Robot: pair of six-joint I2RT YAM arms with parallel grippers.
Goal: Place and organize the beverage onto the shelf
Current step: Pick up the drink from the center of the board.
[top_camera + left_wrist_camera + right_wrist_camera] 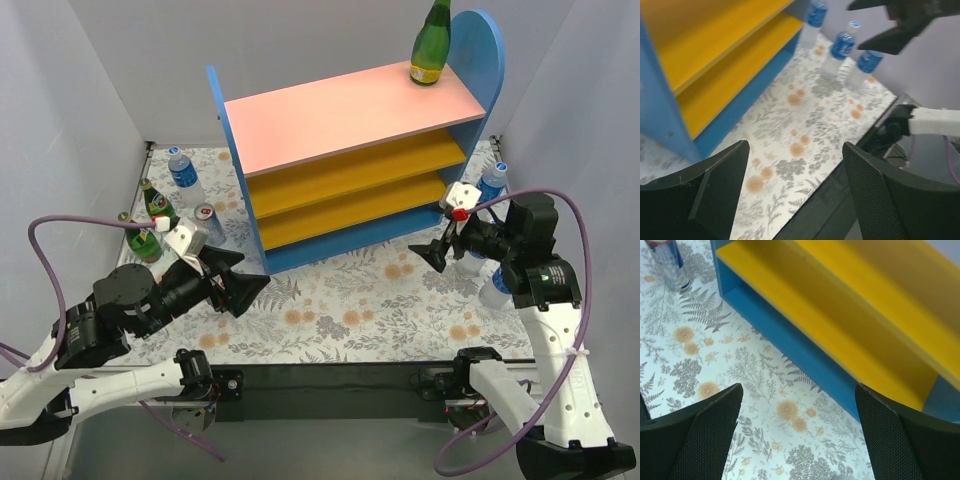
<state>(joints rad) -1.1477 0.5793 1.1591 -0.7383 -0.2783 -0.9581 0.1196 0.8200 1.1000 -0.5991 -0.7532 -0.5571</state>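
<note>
Pincers hang apart, empty, left pincer [240, 278] and right pincer [438, 240], before the blue-sided three-tier shelf [350, 115], one green glass bottle [432, 45] on its pink top. Next grasp should close squarely round a blue-labelled clear plastic bottle [492, 182] on the worktop [340, 310], keeping it upright.

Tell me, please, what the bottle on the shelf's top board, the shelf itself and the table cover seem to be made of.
Bottle: probably glass, glossy dark green with bright highlights.
Shelf: likely painted wood or fibreboard, matte, flat square-edged boards.
Table cover: printed cloth or vinyl, floral, low sheen; cannot tell which.
</note>
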